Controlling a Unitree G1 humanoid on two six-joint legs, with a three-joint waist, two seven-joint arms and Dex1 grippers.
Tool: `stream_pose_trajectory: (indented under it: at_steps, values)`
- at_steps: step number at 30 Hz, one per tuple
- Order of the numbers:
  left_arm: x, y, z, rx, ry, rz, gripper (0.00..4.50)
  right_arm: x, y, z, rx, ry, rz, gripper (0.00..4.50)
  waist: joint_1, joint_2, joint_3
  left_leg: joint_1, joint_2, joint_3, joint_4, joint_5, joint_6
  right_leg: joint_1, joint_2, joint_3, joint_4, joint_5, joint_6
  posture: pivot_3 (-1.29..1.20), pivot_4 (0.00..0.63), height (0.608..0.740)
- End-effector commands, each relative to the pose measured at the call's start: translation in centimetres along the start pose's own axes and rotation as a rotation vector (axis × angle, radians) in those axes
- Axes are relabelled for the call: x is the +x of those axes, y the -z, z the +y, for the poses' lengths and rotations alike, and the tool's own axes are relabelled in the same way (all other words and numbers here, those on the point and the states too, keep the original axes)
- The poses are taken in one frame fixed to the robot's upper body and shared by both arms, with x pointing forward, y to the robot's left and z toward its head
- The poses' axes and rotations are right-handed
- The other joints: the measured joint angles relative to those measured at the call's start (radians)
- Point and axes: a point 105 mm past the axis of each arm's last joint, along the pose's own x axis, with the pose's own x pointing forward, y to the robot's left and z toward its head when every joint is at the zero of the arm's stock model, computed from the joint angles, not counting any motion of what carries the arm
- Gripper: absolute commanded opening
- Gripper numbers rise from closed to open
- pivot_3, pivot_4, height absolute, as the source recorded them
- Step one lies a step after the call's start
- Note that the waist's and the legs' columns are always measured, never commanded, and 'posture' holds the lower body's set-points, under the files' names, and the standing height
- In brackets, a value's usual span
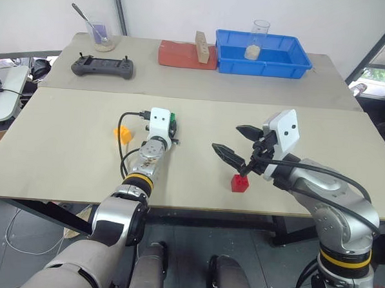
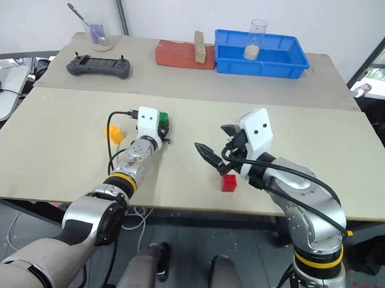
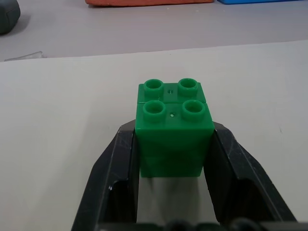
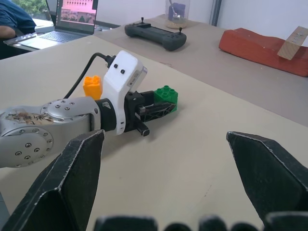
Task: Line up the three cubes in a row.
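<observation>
A: Left side first, what have I got?

B: My left end effector (image 3: 171, 144) is clenched on the green cube (image 3: 172, 122). The left wrist view settles it: both black fingers (image 3: 118, 168) press the cube's sides, studs up, cube sitting on the worktop (image 1: 69, 150). From the head views I only catch a sliver of green (image 1: 173, 121) past the white camera housing.

A: Right side?

B: My right end effector (image 1: 234, 146) is released, jaws spread wide, holding nothing. It hangs above the worktop, just behind and above the red cube (image 1: 240, 183). In its own wrist view the two fingers (image 4: 67, 178) stand far apart with bare worktop between them.

A: Red cube in that wrist view?

B: No, I get the red one from the head views, near the front edge. The right wrist view looks across at my left arm instead, so it gives a side look at the green cube in the grip and the orange-yellow cube (image 4: 92, 86) beyond the arm.

A: Orange-yellow (image 1: 122, 134) from the head?

B: It is on the worktop just left of my left end effector, free, well apart from the red.

A: Background?

B: Rear table: blue tray (image 1: 293, 65), red wedge (image 1: 181, 55) with a tan wooden block (image 1: 201, 47) on it, a black controller (image 1: 101, 66). The right wrist view adds a laptop (image 4: 72, 19).
</observation>
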Motion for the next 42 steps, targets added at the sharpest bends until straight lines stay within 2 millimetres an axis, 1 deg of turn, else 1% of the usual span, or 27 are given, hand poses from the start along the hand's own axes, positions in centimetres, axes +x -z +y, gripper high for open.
stream_pose_trajectory:
  at_steps: [1, 4, 7, 8, 11, 14, 16, 18, 22, 27, 31, 35, 42]
  values:
    - [0.0, -1.3, 0.1, -0.008, 0.004, -0.060, 1.35, -0.2, -1.0, 0.2, -0.027, -0.015, -0.043, 4.50, -0.001, 0.000, 0.000, 0.000, 0.000, 0.000, 0.000, 0.000, 0.000, 0.000, 0.000, 0.000, 0.000, 0.000, 0.000, 0.00, 0.150, 0.740]
    - [-0.3, -2.1, -0.7, -0.009, 0.084, -0.110, 1.35, -0.1, -1.0, 0.3, -0.036, -0.032, -0.039, 4.50, -0.004, 0.000, 0.000, 0.000, 0.000, 0.000, 0.000, 0.000, 0.000, 0.000, 0.000, 0.000, 0.000, 0.000, 0.000, 0.00, 0.150, 0.740]
    - [-1.9, -2.7, -1.9, 0.020, 0.272, -0.155, 1.35, -0.6, -1.3, 0.3, -0.059, -0.075, -0.037, 4.50, -0.011, 0.000, 0.000, 0.000, 0.000, 0.000, 0.000, 0.000, 0.000, 0.000, 0.000, 0.000, 0.000, 0.000, 0.000, 0.00, 0.150, 0.740]
    - [-2.9, -2.6, -2.3, 0.021, 0.356, -0.160, 1.35, -0.9, -1.4, 0.3, -0.069, -0.096, -0.033, 4.50, -0.016, 0.000, 0.000, 0.000, 0.000, 0.000, 0.000, 0.000, 0.000, 0.000, 0.000, 0.000, 0.000, 0.000, 0.000, 0.00, 0.150, 0.740]
    - [-7.6, -2.1, -3.8, 0.101, 0.671, -0.151, 1.35, -1.7, -1.2, 0.1, -0.118, -0.155, 0.010, 4.50, -0.031, 0.000, 0.000, 0.000, 0.001, 0.000, -0.002, 0.000, 0.000, 0.000, 0.000, 0.001, 0.000, -0.001, -0.002, 0.00, 0.150, 0.740]
    - [-11.8, -1.4, -4.3, 0.185, 0.915, -0.100, 1.35, -2.7, -0.7, 0.4, -0.146, -0.220, 0.059, 4.50, -0.040, 0.000, 0.000, 0.001, 0.001, 0.000, -0.003, 0.000, 0.000, -0.001, 0.001, 0.001, 0.001, -0.002, -0.004, 0.00, 0.150, 0.740]
    - [-13.8, -0.6, -4.3, 0.252, 1.042, -0.058, 1.35, -3.6, -0.4, 0.8, -0.150, -0.275, 0.094, 4.50, -0.039, 0.001, 0.000, 0.002, 0.002, 0.000, -0.003, 0.000, 0.000, -0.001, 0.001, 0.000, 0.002, -0.005, -0.009, 0.00, 0.150, 0.740]
    - [-14.7, -0.1, -4.1, 0.298, 1.128, -0.028, 1.35, -4.3, -0.1, 1.3, -0.150, -0.320, 0.121, 4.50, -0.034, 0.001, 0.000, 0.002, 0.002, 0.000, -0.003, 0.000, 0.000, 0.000, 0.000, -0.001, 0.001, -0.006, -0.011, 0.00, 0.150, 0.740]
    - [-15.3, 0.6, -4.5, 0.350, 1.277, 0.008, 1.35, -5.4, 0.6, 2.3, -0.131, -0.398, 0.178, 4.50, -0.022, 0.001, 0.000, 0.002, 0.002, 0.001, -0.002, 0.000, 0.000, -0.001, -0.001, -0.001, -0.001, -0.005, -0.009, 0.00, 0.150, 0.740]
    - [-14.4, 1.1, -5.3, 0.390, 1.357, 0.012, 1.35, -5.9, 1.2, 2.5, -0.119, -0.397, 0.195, 4.50, -0.018, 0.000, 0.000, 0.002, 0.002, 0.001, -0.002, 0.000, 0.000, -0.001, -0.002, -0.003, -0.002, -0.005, -0.009, 0.00, 0.150, 0.740]
    - [-13.3, 1.5, -5.7, 0.425, 1.374, 0.007, 1.35, -6.4, 1.3, 2.3, -0.110, -0.383, 0.199, 4.50, -0.019, 0.000, 0.000, 0.001, 0.001, 0.000, -0.001, 0.000, 0.000, 0.001, -0.002, -0.002, -0.002, -0.005, -0.008, 0.00, 0.150, 0.740]
    - [-13.0, 1.6, -6.4, 0.424, 1.416, -0.004, 1.35, -6.9, 1.5, 2.2, -0.108, -0.376, 0.206, 4.50, -0.019, 0.000, 0.000, 0.001, 0.001, 0.000, 0.000, 0.000, 0.000, 0.002, -0.001, -0.002, -0.001, -0.005, -0.008, 0.00, 0.150, 0.740]
    - [-12.1, 1.9, -7.1, 0.415, 1.374, -0.015, 1.35, -7.0, 1.5, 2.0, -0.109, -0.357, 0.204, 4.50, -0.017, 0.000, 0.000, 0.001, 0.001, 0.000, 0.001, 0.000, 0.000, 0.002, -0.001, -0.001, -0.001, -0.005, -0.005, 0.00, 0.150, 0.740]
